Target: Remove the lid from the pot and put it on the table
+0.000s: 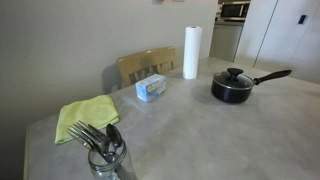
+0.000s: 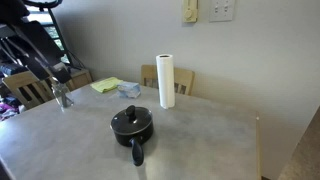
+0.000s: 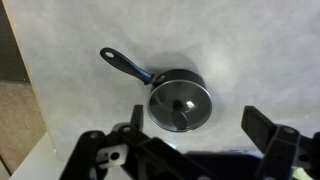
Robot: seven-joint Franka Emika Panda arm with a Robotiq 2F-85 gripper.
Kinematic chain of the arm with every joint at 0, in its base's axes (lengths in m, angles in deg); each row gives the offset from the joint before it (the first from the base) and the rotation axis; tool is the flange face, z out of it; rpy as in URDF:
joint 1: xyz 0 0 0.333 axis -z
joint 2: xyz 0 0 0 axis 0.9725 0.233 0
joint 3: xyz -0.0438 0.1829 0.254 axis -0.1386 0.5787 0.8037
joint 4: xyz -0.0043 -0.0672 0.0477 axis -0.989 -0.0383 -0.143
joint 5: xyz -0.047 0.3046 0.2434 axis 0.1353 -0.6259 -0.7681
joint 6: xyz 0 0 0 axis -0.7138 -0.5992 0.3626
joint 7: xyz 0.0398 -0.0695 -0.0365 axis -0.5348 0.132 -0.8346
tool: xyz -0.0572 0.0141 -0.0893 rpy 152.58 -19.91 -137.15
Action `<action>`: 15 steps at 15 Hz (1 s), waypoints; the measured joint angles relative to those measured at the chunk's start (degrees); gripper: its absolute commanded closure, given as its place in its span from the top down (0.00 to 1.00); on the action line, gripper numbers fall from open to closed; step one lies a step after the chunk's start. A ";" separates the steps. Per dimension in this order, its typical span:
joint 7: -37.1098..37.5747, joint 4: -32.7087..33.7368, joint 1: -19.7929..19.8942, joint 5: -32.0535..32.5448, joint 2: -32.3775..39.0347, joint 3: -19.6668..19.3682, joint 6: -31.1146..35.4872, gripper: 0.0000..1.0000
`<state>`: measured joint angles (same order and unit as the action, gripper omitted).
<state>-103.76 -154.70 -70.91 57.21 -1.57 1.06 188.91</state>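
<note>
The black pot (image 1: 232, 90) stands on the grey table (image 1: 200, 135) with its long handle (image 1: 272, 75) sticking out. The glass lid (image 1: 233, 79) with its black knob sits shut on the pot. Both also show in an exterior view, the pot (image 2: 132, 128) and the lid (image 2: 130, 118). In the wrist view I look down on the lid (image 3: 180, 103) and the pot handle (image 3: 125, 65). My gripper (image 3: 198, 122) is open and empty, well above the pot, with one finger on each side. I cannot make it out in the first exterior view.
A paper towel roll (image 1: 191, 52), a tissue box (image 1: 152, 88), a green cloth (image 1: 85, 118) and a glass of cutlery (image 1: 105, 152) are on the table. A wooden chair (image 1: 147, 66) stands behind it. The table edge (image 3: 35, 90) runs left of the pot.
</note>
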 measured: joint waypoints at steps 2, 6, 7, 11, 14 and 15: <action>0.01 0.00 0.00 0.00 0.00 0.00 0.00 1.00; 0.01 0.00 0.00 -0.03 0.00 0.01 0.00 1.00; 0.01 0.00 0.00 -0.03 0.00 0.01 0.00 1.00; -0.10 0.00 -0.19 0.00 0.74 0.70 0.20 1.00; -2.44 0.20 -2.33 -0.14 3.72 1.17 0.88 1.00; -4.19 0.40 -3.55 -0.26 5.10 1.15 1.33 1.00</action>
<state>-107.95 -154.30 -74.46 56.95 3.53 2.21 190.24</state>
